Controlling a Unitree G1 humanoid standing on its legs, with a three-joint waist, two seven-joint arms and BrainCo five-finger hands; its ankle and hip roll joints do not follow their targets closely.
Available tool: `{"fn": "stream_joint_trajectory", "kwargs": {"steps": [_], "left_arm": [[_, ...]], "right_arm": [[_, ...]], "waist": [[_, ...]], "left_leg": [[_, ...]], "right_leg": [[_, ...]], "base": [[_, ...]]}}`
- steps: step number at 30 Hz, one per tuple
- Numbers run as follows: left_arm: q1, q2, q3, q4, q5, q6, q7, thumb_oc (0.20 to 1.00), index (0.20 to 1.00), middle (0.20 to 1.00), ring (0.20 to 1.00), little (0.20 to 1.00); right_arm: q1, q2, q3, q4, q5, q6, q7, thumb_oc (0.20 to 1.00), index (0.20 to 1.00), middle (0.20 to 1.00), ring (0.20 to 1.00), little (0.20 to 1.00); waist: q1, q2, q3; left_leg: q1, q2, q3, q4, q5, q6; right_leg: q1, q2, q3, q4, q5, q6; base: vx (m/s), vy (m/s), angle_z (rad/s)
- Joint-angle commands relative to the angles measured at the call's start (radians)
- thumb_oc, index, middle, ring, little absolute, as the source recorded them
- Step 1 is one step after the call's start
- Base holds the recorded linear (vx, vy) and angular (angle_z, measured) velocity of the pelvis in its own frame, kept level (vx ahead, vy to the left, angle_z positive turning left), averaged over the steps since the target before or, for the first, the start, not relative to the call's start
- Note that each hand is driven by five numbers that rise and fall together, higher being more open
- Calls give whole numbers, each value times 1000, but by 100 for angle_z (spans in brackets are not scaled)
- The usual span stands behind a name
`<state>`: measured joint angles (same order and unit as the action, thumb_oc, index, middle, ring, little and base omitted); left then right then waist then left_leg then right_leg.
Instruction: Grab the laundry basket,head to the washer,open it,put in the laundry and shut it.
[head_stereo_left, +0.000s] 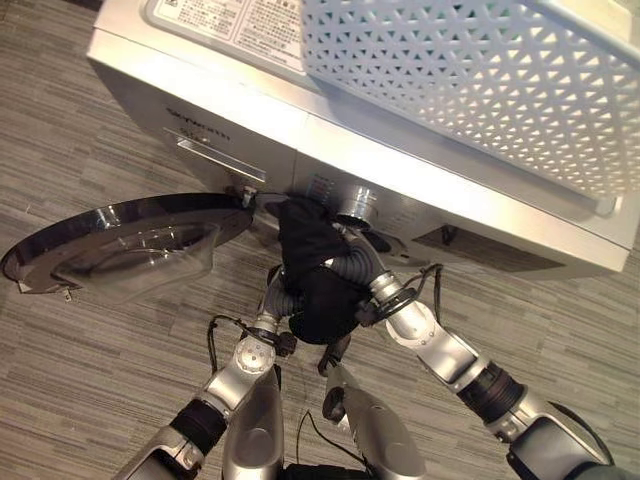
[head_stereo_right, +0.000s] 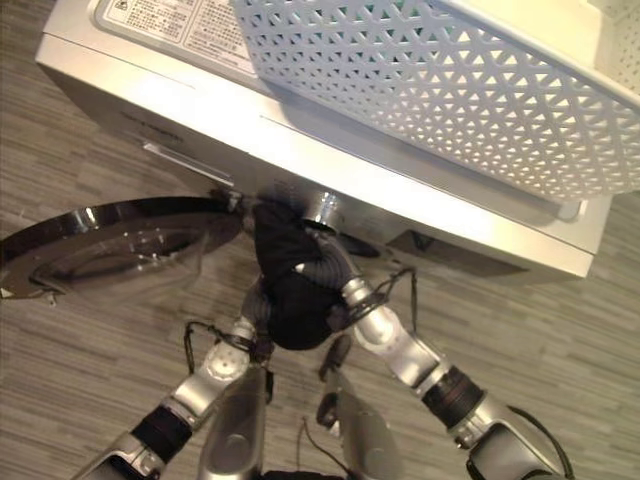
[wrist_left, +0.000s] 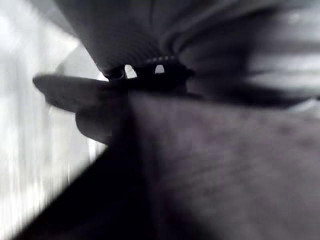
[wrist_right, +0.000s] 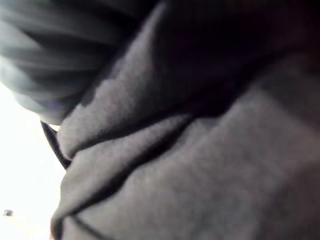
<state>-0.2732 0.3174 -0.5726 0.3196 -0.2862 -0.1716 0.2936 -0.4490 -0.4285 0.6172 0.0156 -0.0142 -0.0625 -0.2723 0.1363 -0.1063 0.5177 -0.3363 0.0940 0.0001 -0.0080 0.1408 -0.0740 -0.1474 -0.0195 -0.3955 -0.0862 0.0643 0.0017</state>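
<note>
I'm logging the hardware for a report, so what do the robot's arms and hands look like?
Both arms are silver-grey metal with rounded joint housings and black bands between segments; thin black cables loop beside the wrists. The left hand and right hand wear dark ribbed covers over wrist and back, like corrugated sleeves. Their fingers are hidden in dark cloth, so I can't describe them.

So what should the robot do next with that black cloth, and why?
Probably push the black cloth forward into the washer. The round door already hangs open to the left, and the right hand holds the bundle up against the washer's front, just under the knob. The white basket sits on top. The cloth hides the fingers of the left hand and the right hand, so a slow push looks safest.
</note>
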Motion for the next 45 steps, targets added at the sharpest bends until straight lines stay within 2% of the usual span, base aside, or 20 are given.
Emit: {"fn": "stream_joint_trajectory", "kwargs": {"steps": [1, 7, 16, 25, 26, 27, 28, 29, 30, 37, 38, 39, 40, 41, 45], "left_arm": [[-18, -59, -51, -31, -66, -58, -49, 1000, 1000, 1000, 1000, 1000], [-83, -108, -84, 33, -132, -48, -71, 1000, 1000, 1000, 1000, 1000], [-267, -213, -144, 157, -194, -37, -49, 1000, 1000, 1000, 1000, 1000], [-324, -254, -141, 199, -278, -50, -41, 1000, 1000, 1000, 1000, 1000], [-322, -256, -139, 199, -295, -49, -43, 956, 956, 956, 956, 956], [-322, -256, -139, 199, -295, -49, -43, 746, 746, 746, 746, 746], [-316, -264, -132, 208, -324, -48, -43, 473, 473, 473, 473, 473], [-316, -264, -132, 208, -325, -48, -43, 473, 473, 473, 473, 473], [-313, -268, -137, 217, -331, -47, -39, 200, 200, 200, 200, 200], [-294, -257, -119, 212, -310, -59, -8, 200, 200, 200, 200, 200], [-287, -252, -117, 208, -304, -62, -7, 200, 200, 200, 200, 200], [-287, -252, -117, 207, -304, -62, -6, 200, 200, 200, 200, 200], [-273, -246, -109, 205, -299, -68, -5, 200, 200, 200, 200, 200], [-264, -243, -106, 205, -300, -70, -5, 200, 200, 200, 200, 200], [-237, -241, -91, 204, -313, -76, -9, 200, 200, 200, 200, 200]], "right_arm": [[11, -32, -28, -102, 25, -28, -19, 200, 200, 200, 200, 200], [22, -17, -15, -96, 75, -31, -8, 200, 200, 200, 200, 200], [8, -12, -2, -77, 124, -31, -27, 200, 200, 200, 200, 200], [-12, -23, -27, -78, 133, -35, -54, 200, 200, 200, 200, 200], [-12, -25, -29, -78, 132, -35, -58, 200, 200, 200, 200, 200], [-12, -25, -29, -78, 132, -35, -58, 200, 200, 200, 200, 200], [-13, -22, -31, -76, 133, -31, -61, 200, 200, 200, 200, 200], [-13, -22, -31, -76, 133, -31, -61, 200, 200, 200, 200, 200], [-14, -22, -31, -76, 133, -31, -63, 200, 200, 200, 200, 200], [17, -11, -24, -61, 192, -50, -63, 200, 200, 200, 200, 200], [29, -12, -23, -58, 207, -54, -58, 269, 269, 269, 269, 269], [29, -12, -23, -58, 208, -54, -58, 379, 379, 379, 379, 379], [46, -17, -12, -45, 223, -54, -44, 903, 903, 903, 903, 903], [53, -18, -6, -35, 232, -56, -37, 1000, 1000, 1000, 1000, 1000], [74, -34, 12, 9, 234, -45, -12, 1000, 1000, 1000, 1000, 1000]], "waist": [[-15, 27, -22], [-29, 19, -19], [-81, -16, -23], [-105, -31, -14], [-105, -33, -12], [-105, -33, -12], [-107, -38, -11], [-107, -38, -11], [-108, -41, -8], [-100, -51, 1], [-99, -54, 2], [-99, -54, 1], [-94, -57, 2], [-92, -59, 2], [-85, -65, 2]], "left_leg": [[-12, 87, 50, 5, -3, -29], [-18, 88, 67, -5, 3, -33], [-21, 108, 121, 8, 2, -43], [-16, 121, 155, 17, -2, -48], [-16, 123, 160, 19, -2, -49], [-16, 123, 160, 19, -2, -49], [-17, 128, 165, 22, -2, -49], [-17, 128, 165, 22, -2, -49], [-17, 132, 169, 25, -2, -51], [-18, 143, 180, 24, 6, -58], [-19, 145, 180, 23, 7, -59], [-18, 145, 180, 23, 7, -59], [-20, 149, 180, 23, 9, -60], [-21, 150, 180, 21, 11, -61], [-22, 153, 182, 14, 18, -63]], "right_leg": [[-56, -70, 22, 118, -114, 47], [-62, -73, 12, 112, -103, 52], [-65, -76, 12, 100, -79, 61], [-63, -79, 11, 97, -67, 67], [-63, -78, 12, 96, -67, 67], [-63, -78, 12, 96, -67, 67], [-63, -77, 12, 96, -65, 67], [-63, -77, 12, 96, -64, 67], [-62, -77, 11, 95, -63, 67], [-59, -70, -1, 91, -62, 66], [-58, -68, -2, 91, -62, 65], [-58, -68, -2, 91, -62, 65], [-58, -66, -5, 90, -63, 63], [-58, -64, -7, 88, -62, 63], [-57, -61, -14, 85, -60, 63]], "base": [[-8, -28, 7], [-12, -2, 8], [0, 0, 0], [-4, 1, -1], [0, 0, 0], [0, 0, 0], [-7, -8, -4], [-13, -16, -9], [-7, -15, -10], [-5, -21, -3], [0, 0, 0], [7, -44, 0], [8, -46, 0], [9, -62, -1], [6, -37, 0]]}}
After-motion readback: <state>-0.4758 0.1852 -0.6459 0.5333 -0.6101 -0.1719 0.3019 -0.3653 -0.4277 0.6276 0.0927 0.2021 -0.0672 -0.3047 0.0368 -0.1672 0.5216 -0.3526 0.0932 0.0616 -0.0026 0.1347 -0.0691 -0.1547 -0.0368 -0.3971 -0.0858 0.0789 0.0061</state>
